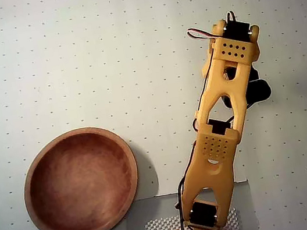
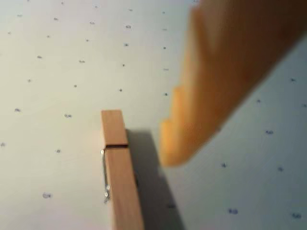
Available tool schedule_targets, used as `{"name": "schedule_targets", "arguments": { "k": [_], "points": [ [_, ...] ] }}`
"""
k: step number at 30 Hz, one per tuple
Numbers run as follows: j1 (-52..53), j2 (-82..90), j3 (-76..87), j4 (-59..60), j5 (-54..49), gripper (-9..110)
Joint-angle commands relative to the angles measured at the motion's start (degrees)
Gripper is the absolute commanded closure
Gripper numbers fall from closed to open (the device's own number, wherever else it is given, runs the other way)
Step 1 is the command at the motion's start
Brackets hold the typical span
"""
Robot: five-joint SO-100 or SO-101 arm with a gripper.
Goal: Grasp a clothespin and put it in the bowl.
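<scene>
only wrist view shows clothespin (image 2: pixel 119 167), gripper seemingly beside.

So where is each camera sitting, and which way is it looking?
Overhead view: it hangs above the table and looks straight down at the dotted mat, the empty bowl and the whole yellow arm.
Wrist view: it rides on the arm, close to the mat, looking at the clothespin, with one blurry orange finger of the hand.
Shared: both show the dotted mat; the clothespin shows only in the wrist view.
</scene>
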Motion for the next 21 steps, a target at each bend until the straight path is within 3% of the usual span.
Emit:
{"name": "schedule_targets", "arguments": {
  "k": [1,21],
  "points": [
    [0.09,0.26,-4.13,0.0,-0.35,74],
    [2.29,-8.79,-8.53,-0.09,-5.89,73]
  ]
}}
